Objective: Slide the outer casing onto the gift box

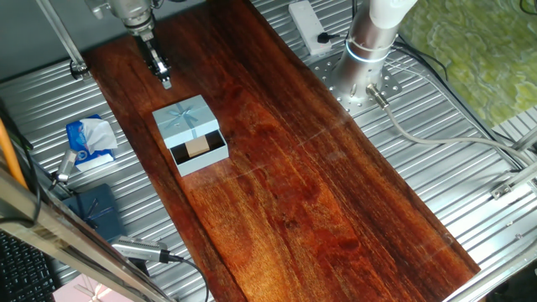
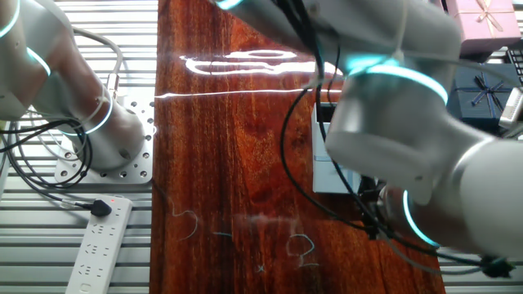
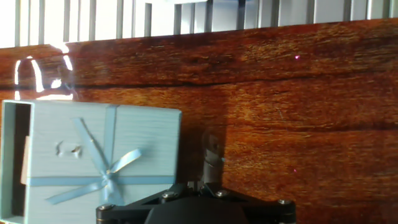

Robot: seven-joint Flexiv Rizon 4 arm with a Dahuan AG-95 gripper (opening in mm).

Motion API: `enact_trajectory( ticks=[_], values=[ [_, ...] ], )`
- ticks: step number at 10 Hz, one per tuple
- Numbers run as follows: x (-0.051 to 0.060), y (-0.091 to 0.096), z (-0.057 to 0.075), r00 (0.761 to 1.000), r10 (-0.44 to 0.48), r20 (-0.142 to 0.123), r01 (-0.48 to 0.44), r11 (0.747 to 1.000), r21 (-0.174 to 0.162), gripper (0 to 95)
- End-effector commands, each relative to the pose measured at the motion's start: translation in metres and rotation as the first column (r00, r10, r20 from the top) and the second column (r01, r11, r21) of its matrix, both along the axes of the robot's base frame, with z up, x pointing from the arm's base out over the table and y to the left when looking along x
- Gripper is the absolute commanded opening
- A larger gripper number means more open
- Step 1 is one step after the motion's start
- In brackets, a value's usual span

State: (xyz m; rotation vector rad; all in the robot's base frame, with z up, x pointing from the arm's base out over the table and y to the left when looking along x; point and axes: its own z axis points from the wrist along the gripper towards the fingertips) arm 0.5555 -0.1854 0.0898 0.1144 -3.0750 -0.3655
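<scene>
The outer casing (image 1: pixel 185 117) is a light blue sleeve with a ribbon and bow and lies on the dark wooden board. It covers part of the gift box (image 1: pixel 200 151), whose open end with the tan block sticks out on the near side. In the hand view the casing (image 3: pixel 106 158) fills the lower left, with the tray end (image 3: pixel 13 162) showing at its left. My gripper (image 1: pixel 165 81) is shut and empty. It hangs just beyond the casing's far edge without touching it. In the hand view my gripper (image 3: pixel 211 158) is right of the casing's edge. In the other fixed view the arm hides all but a strip of the box (image 2: pixel 327 159).
A dark navy box (image 1: pixel 94 210) and a pink box (image 1: pixel 84 294) lie off the board's left side; both also show in the other fixed view, navy (image 2: pixel 482 90) and pink (image 2: pixel 482 20). A blue-white packet (image 1: pixel 91 141) lies near them. The robot base (image 1: pixel 369 50) and a power strip (image 1: pixel 306 25) stand at the back.
</scene>
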Motion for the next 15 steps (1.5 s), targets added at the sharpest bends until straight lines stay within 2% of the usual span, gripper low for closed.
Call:
enact_trajectory(
  ticks=[1, 7, 15],
  values=[
    [0.001, 0.001, -0.007, 1.0, 0.004, 0.003, -0.004, 1.0, 0.004, 0.0],
    [0.002, 0.007, -0.031, 1.0, 0.01, 0.005, -0.01, 1.0, 0.008, 0.0],
    [0.002, 0.02, -0.046, 1.0, 0.006, 0.012, -0.006, 1.0, 0.006, 0.0]
  ],
)
